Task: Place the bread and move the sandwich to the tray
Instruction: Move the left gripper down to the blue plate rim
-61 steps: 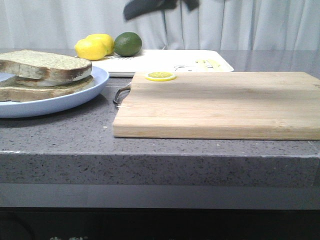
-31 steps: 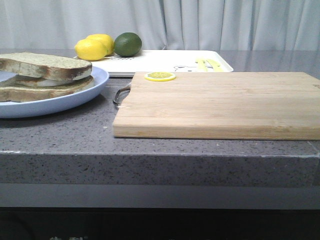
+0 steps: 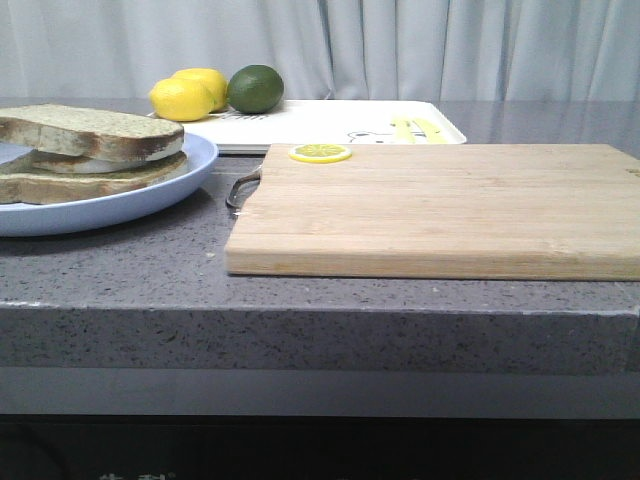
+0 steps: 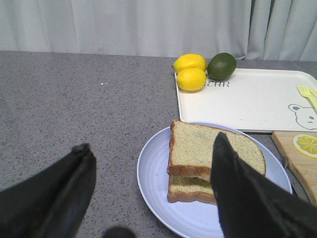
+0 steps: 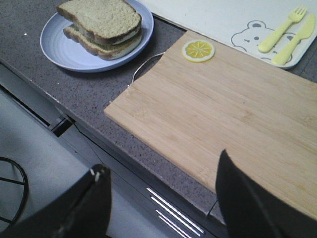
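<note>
The bread point(image 3: 90, 130) lies as the top slice of the sandwich point(image 3: 95, 182) on the pale blue plate point(image 3: 130, 208) at the left. A strip of white egg shows between the slices. In the left wrist view my left gripper point(image 4: 151, 140) hangs open above the counter beside the plate point(image 4: 158, 183), nothing between its fingers; one finger covers part of the bread point(image 4: 195, 144). My right gripper point(image 5: 162, 162) is open and empty out past the counter's front edge. The white tray point(image 3: 330, 118) sits behind the plate. Neither gripper shows in the front view.
A wooden cutting board point(image 3: 440, 205) with a lemon slice point(image 3: 320, 153) fills the right side, its metal handle point(image 3: 240, 190) toward the plate. Two lemons point(image 3: 190, 92) and a lime point(image 3: 255, 88) rest on the tray's far left corner. A yellow fork and knife point(image 5: 282, 32) lie on the tray.
A dark gripper part that showed at the top of the front view a second ago has left that view. The sandwich and plate have not moved.
</note>
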Available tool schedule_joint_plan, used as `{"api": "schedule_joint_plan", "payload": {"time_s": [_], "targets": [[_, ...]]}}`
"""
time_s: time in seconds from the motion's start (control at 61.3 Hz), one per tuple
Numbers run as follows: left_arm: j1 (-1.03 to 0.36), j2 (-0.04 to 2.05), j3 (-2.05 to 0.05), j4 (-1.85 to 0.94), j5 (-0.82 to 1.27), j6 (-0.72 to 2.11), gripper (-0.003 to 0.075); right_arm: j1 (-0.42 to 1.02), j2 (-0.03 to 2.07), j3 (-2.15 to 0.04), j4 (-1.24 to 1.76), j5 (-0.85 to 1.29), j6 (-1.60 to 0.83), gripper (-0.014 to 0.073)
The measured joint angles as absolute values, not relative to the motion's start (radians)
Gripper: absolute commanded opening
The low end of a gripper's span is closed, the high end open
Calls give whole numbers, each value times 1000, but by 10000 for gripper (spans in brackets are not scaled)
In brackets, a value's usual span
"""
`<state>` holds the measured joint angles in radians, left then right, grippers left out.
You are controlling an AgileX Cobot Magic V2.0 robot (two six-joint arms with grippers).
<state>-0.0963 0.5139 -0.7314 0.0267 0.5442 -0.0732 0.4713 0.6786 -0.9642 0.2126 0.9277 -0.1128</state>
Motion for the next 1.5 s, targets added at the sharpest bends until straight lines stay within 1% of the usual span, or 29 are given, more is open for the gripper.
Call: {"api": "schedule_joint_plan", "payload": {"time_s": [0.114,0.245,0.359,0.49,0.587,0.734,0.8,0.946,1.126,1.224,1.354,1.501], "targets": [[-96,514,-731,27,544,-73,489,471,628,-910,213,921,-113,475],[-96,514,-731,27,544,-73,488,471,607,-898,213,923,-109,475],[-96,520,-747,25,592,-73,457,471,607,-896,213,923,-109,475],[-96,577,-837,32,703,-73,413,471,607,-895,213,925,-109,475],[-96,671,-925,76,803,-73,383,471,607,-895,213,925,-109,475],[-88,872,-1045,115,938,-73,379,471,607,-895,213,927,-109,475],[-63,976,-1110,116,989,-73,379,471,607,-895,213,927,-109,475],[28,1188,-1223,67,1026,-46,379,471,607,-895,213,927,-109,475],[145,1398,-1324,-214,1055,128,379,471,607,-895,213,927,-109,475],[159,1483,-1360,-292,1071,172,379,471,607,-895,213,929,-109,475],[157,1578,-1378,-318,1087,190,379,471,607,-895,213,929,-109,475],[146,1640,-1380,-326,1087,196,379,471,607,-895,213,929,-109,475]]}}
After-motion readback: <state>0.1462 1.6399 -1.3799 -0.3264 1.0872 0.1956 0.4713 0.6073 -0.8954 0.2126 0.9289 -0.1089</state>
